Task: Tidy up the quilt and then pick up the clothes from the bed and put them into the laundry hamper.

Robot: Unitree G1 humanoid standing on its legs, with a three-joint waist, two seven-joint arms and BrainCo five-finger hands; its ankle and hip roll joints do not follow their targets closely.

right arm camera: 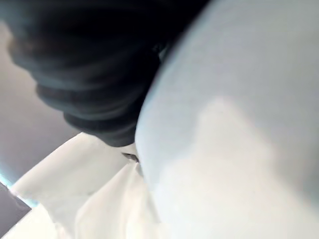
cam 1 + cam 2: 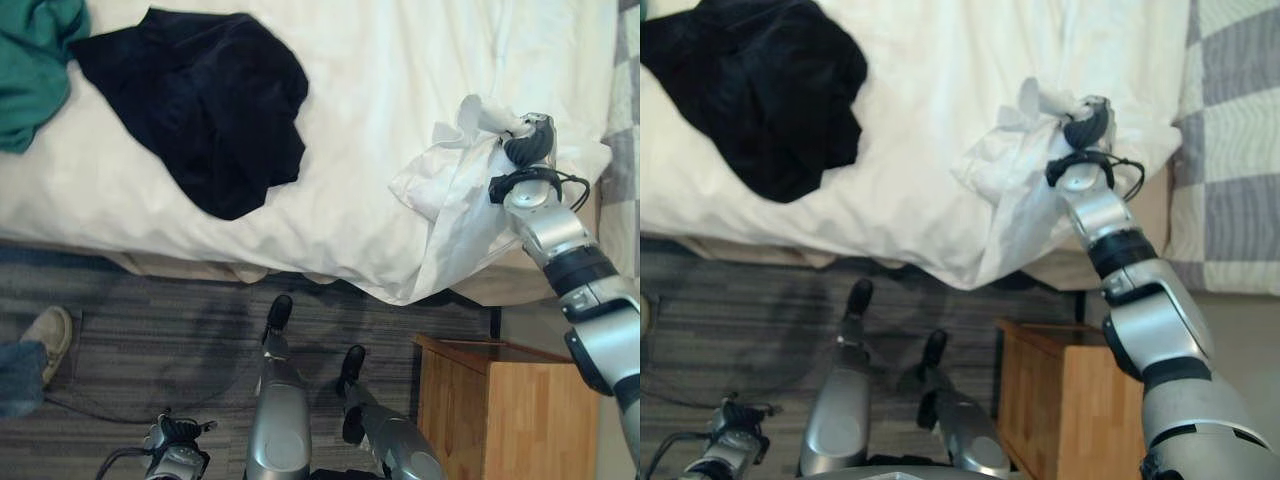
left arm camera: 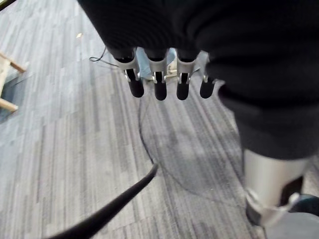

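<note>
Right wrist view: quilt point(image 2: 440, 185) hides right hand point(image 2: 530, 140) fingers; grip unclear.

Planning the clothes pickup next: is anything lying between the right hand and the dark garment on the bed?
Nothing visible: between the right hand, bunched in the white quilt, and the dark garment lies only bare quilt.

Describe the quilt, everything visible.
The quilt is white, soft cloth, wrinkled, spread over the bed with its edge hanging over the side toward the floor. Near the bed's corner a fold is bunched up and lifted where the right hand has gathered it; the fingers are buried in cloth. A dark garment lies crumpled on it, and a green garment sits beside that at the far left.
</note>
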